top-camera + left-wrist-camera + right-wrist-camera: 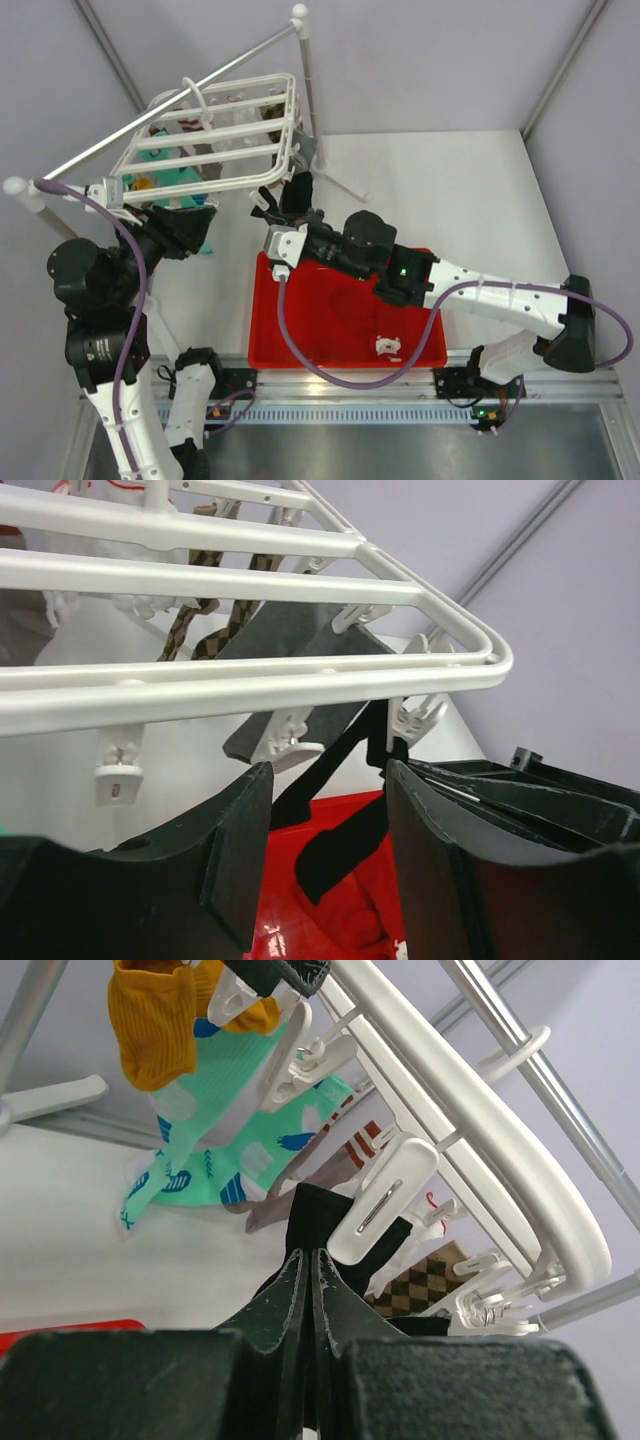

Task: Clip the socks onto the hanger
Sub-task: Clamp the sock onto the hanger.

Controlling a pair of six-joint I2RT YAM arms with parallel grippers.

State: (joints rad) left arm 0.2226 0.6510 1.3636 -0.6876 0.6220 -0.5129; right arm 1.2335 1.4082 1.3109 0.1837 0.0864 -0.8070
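Right gripper [308, 1265] is pinching the black sock [314, 1205], jaws closed flat on it, holding it up at a white clip [385, 1198] under the hanger [480, 1130] edge. Sock is hanging limp, plain matte fabric. Left gripper [328, 810] is hovering half open, empty, just below the frame.

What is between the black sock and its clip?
Nothing visible. The right gripper holds the black sock right up at a white clip on the hanger; nothing hangs between them.
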